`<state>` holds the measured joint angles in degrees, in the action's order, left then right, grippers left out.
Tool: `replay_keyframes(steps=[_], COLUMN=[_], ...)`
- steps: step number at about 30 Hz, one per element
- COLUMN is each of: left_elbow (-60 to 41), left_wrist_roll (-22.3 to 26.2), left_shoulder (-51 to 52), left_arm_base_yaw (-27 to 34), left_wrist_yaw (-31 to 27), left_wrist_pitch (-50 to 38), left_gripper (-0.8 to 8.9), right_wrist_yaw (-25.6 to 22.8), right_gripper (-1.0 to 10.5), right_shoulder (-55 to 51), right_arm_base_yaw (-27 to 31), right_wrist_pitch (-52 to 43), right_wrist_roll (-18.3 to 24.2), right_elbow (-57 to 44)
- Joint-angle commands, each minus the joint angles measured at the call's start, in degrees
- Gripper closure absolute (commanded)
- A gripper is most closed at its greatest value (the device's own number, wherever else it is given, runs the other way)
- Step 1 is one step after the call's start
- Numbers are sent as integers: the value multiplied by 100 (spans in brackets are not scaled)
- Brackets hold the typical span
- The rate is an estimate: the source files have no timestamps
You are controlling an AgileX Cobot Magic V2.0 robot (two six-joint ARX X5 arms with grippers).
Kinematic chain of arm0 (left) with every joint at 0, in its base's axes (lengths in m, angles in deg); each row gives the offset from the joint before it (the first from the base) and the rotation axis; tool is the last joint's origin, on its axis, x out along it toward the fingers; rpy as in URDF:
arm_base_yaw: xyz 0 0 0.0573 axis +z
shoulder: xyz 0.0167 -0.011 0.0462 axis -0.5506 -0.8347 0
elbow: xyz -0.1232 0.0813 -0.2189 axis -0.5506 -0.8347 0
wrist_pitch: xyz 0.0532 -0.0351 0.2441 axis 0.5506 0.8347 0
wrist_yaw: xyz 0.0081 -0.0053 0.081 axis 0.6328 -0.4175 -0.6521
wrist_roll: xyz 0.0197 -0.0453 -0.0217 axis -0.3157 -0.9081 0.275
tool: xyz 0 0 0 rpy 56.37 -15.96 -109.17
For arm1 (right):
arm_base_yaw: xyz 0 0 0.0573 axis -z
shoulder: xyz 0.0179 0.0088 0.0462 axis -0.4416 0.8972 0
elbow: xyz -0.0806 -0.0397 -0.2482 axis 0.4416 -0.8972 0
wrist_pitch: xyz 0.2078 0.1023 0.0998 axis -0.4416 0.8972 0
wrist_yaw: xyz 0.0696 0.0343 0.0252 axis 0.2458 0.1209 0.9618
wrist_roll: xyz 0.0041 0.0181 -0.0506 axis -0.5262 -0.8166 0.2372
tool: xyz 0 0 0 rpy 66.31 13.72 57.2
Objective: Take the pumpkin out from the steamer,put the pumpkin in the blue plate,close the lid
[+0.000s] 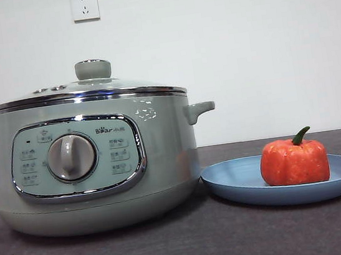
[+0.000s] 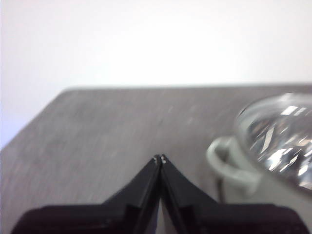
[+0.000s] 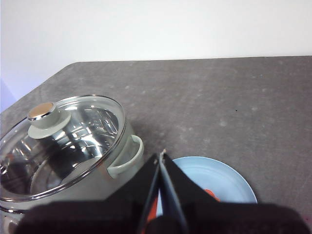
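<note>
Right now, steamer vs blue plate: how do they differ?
The steamer is tall, deep and sage green with chrome trim; the blue plate is low, shallow and plain matte blue. The steamer is far bulkier; the plate is narrower. The steamer is covered by its glass lid; the plate is open, with the pumpkin on it. Both are round and rest on the dark table, side by side.

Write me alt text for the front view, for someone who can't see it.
A small orange-red pumpkin with a green stem sits in a light-blue plate on a dark table, just right of a large sage-green steamer. The steamer's glass lid is on, closed. No robot arm shows in this view.
</note>
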<state>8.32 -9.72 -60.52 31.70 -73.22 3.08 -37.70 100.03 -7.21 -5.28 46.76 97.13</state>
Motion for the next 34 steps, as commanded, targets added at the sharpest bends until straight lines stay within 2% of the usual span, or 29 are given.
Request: replay_keyframes(steps=[1,8,12,26,34], left_elbow=[-402,-1156,-1327,-1373,-1373], left_wrist_roll=[37,-96,-254,-299,-391], left_shoulder=[50,59,59,319,442], left_arm_base_yaw=[192,258,258,337,409], left_wrist_yaw=[31,48,50,476,470], left_wrist_pitch=[-243,-754,-756,-463,-468], left_gripper=[817,817,817,817,817], right_wrist_yaw=[-17,-17,-17,-17,-17], right_gripper=[946,946,946,946,946], right_shoulder=[-7,-7,-7,-7,-7], right_arm_base_yaw=[-4,-4,-4,-4,-4], right_wrist_pitch=[-20,-17,-17,-17,7], right_wrist_roll=[-66,-66,-66,-66,-66], right_elbow=[-31,-31,-31,-31,-31])
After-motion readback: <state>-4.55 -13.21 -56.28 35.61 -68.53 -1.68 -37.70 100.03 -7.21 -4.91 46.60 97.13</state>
